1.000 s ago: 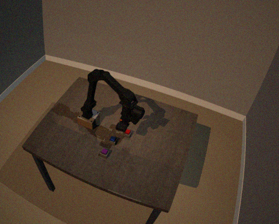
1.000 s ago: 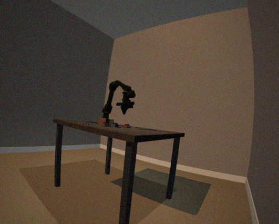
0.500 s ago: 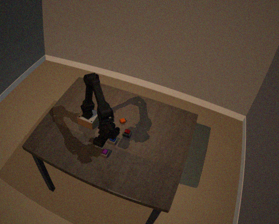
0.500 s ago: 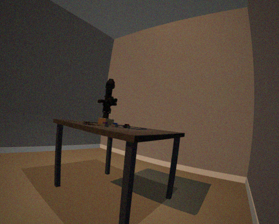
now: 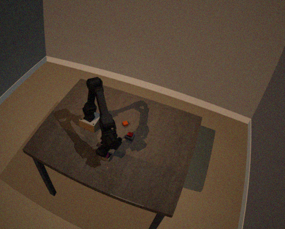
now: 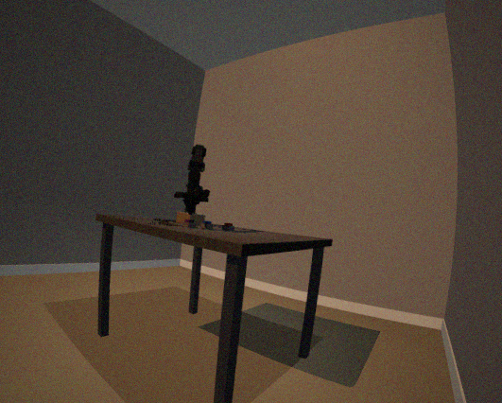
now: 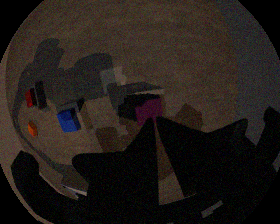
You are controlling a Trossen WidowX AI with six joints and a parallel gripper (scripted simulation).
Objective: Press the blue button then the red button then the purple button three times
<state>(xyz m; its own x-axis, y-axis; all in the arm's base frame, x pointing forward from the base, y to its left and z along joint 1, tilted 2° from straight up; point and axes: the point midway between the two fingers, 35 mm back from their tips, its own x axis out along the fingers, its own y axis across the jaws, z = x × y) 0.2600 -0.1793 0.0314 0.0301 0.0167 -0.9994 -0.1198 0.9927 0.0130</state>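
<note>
Over the purple button (image 7: 148,110), hand (image 7: 155,129) pointing down, fingers together, nothing held.

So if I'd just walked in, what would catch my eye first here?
Probably the black arm folded tall over the dark table, its hand shut and pointing down at the purple button near the front edge. After that, the small bright spots beside it: a red button and an orange block further back.

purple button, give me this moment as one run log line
pincer: shut, empty | position: over small square purple button, contact unclear | square red button: uncovered | orange block: untouched
</note>
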